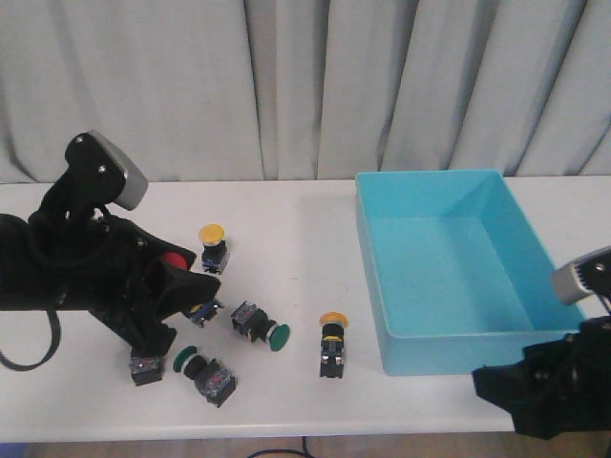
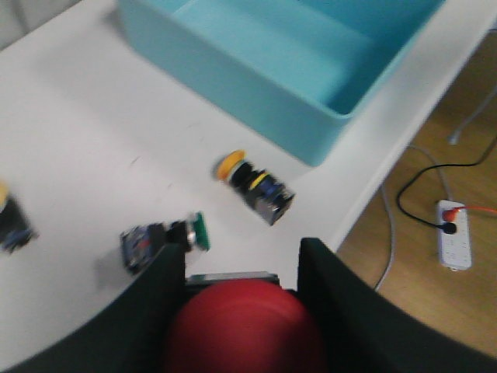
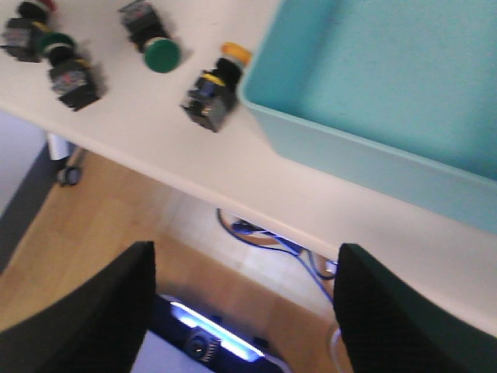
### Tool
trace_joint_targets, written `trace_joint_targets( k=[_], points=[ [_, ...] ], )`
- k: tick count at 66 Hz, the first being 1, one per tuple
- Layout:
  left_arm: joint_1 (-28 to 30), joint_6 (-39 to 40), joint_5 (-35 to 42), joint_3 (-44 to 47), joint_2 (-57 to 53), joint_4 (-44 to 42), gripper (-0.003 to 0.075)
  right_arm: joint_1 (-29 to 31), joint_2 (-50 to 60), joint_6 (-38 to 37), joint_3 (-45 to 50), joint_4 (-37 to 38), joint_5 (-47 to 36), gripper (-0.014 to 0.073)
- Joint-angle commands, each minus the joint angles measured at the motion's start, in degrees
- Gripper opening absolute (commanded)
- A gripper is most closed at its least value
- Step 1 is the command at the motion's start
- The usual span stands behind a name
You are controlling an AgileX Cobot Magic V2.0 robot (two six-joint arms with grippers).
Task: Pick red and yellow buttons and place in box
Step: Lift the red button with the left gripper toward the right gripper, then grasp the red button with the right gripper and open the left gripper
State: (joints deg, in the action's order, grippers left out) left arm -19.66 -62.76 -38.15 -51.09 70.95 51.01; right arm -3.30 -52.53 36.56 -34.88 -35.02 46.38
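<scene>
My left gripper point(image 1: 194, 289) is shut on a red button point(image 1: 173, 260), held high above the table's left part. In the left wrist view its red cap point(image 2: 245, 330) fills the gap between the black fingers point(image 2: 167, 287). One yellow button point(image 1: 212, 245) stands behind that gripper. Another yellow button point(image 1: 332, 343) lies near the front edge, left of the turquoise box point(image 1: 477, 351); it also shows in the wrist views point(image 2: 252, 183) point(image 3: 213, 95). My right gripper point(image 3: 245, 260) is open and holds nothing, high up beyond the table's front edge by the box's front right corner point(image 1: 501, 386).
Green-capped buttons point(image 1: 261, 325) point(image 1: 204, 370) lie between the left arm and the front yellow button. A black button body point(image 1: 145, 365) rests under the left arm. A power strip point(image 2: 454, 242) and cables lie on the wooden floor. A curtain hangs behind the table.
</scene>
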Motion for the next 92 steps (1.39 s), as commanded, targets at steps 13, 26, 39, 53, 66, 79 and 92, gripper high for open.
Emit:
trace_joint_targets(
  k=[13, 26, 39, 53, 66, 79, 92],
  points=[
    [0.0, -33.5, -15.1, -1.5, -1.0, 20.5, 0.0143, 0.2, -11.7, 26.7, -4.4, -24.1, 7.2, 0.0471],
    [0.0, -38.9, -20.0, -1.5, -1.0, 23.5, 0.0143, -11.0, -17.0, 30.2, -11.6, -21.5, 6.2, 0.0471],
    [0.0, -39.4, -20.2, -1.5, -1.0, 23.5, 0.0143, -23.0, -21.4, 39.5, -17.7, -18.1, 0.9, 0.0471],
    [0.0, -39.4, -20.4, -1.5, -1.0, 23.5, 0.0143, -29.7, -24.8, 49.8, -22.0, -18.5, -4.5, 0.0471],
    [0.0, -39.4, -20.7, -1.5, -1.0, 23.5, 0.0143, -31.1, -26.7, 52.7, -24.4, -20.5, -6.4, 0.0471],
    [0.0, -39.4, -20.7, -1.5, -1.0, 23.5, 0.0143, -31.1, -26.7, 58.0, -24.6, -26.3, -5.4, 0.0471],
    [0.0, -39.4, -20.7, -1.5, -1.0, 23.5, 0.0143, -31.1, -26.8, 59.3, -24.5, -26.9, -4.9, 0.043]
  ],
)
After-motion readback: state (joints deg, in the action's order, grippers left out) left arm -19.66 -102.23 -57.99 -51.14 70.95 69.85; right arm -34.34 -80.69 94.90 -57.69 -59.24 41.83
